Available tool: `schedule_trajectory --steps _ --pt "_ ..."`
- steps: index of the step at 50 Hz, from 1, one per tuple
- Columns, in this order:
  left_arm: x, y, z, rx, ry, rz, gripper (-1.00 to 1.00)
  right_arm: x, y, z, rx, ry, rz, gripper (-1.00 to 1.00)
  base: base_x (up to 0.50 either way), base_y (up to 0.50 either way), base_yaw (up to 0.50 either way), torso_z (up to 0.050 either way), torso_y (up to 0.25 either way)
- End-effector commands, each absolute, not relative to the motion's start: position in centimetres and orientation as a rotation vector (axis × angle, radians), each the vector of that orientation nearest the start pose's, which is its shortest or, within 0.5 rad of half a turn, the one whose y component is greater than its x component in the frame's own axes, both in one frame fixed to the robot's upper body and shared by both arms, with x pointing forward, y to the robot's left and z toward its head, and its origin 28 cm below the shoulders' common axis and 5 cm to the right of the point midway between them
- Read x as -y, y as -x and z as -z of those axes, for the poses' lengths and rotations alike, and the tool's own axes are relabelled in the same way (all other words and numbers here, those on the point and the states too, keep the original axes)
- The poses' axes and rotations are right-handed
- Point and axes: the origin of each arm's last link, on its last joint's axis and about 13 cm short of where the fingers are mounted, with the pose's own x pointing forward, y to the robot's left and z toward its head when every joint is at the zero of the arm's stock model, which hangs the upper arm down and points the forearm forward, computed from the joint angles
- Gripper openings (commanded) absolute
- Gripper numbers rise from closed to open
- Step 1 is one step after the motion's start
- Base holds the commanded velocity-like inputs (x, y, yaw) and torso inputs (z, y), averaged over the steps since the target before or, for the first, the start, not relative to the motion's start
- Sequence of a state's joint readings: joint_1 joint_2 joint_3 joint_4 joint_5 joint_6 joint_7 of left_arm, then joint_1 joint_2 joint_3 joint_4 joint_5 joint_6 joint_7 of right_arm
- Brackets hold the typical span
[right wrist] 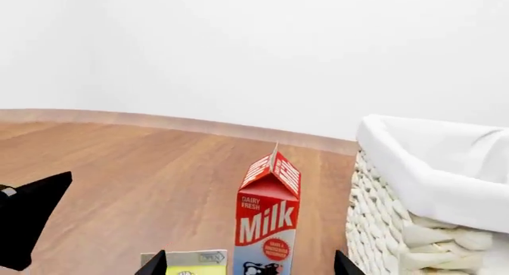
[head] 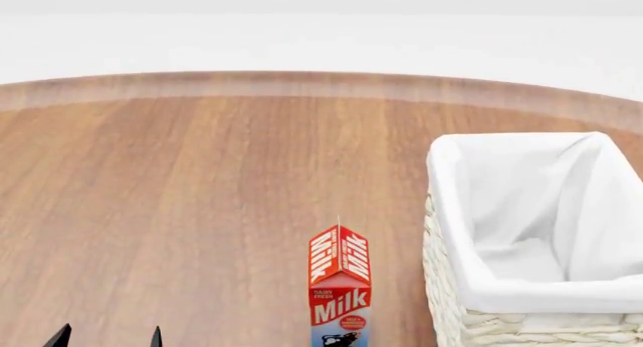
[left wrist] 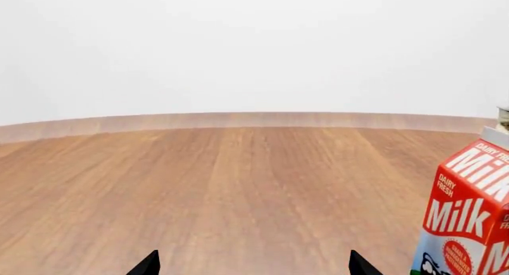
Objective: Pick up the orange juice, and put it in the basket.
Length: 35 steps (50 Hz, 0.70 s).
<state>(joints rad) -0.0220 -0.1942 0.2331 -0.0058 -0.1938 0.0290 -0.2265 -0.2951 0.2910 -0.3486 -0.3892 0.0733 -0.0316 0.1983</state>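
Left wrist: your left gripper (left wrist: 253, 266) hangs spread, empty; "DAIRY FRESH Milk" carton (left wrist: 471, 215) alongside.

Head: milk carton at 6 o'clock, wicker basket (head: 452, 287) at 4.

Right wrist only: right gripper (right wrist: 250, 264) spread; yellow top, probably the orange juice (right wrist: 185, 261), between its tips.

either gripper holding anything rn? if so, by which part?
Nothing held. The left gripper is open over bare table. The right gripper is open too, its fingers apart near the orange juice top, not gripping it.
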Motion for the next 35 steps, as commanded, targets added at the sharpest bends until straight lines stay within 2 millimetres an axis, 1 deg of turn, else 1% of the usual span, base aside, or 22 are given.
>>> schedule_trajectory --steps 1,19,35 --pt "-20.5 -21.0 -1.3 0.0 0.0 0.001 1.0 7.6 -12.5 -3.1 0.056 0.069 -0.247 1.0 0.0 0.0 0.0 0.0 0.0" --pt "-20.5 -21.0 -1.3 0.0 0.0 0.001 1.0 6.9 -12.6 -1.4 0.014 0.066 -0.276 1.0 0.0 0.0 0.0 0.0 0.0" --pt "-20.5 -20.9 -1.4 0.0 0.0 0.001 1.0 6.2 -12.8 -1.1 0.012 0.046 -0.299 1.0 0.0 0.0 0.0 0.0 0.0"
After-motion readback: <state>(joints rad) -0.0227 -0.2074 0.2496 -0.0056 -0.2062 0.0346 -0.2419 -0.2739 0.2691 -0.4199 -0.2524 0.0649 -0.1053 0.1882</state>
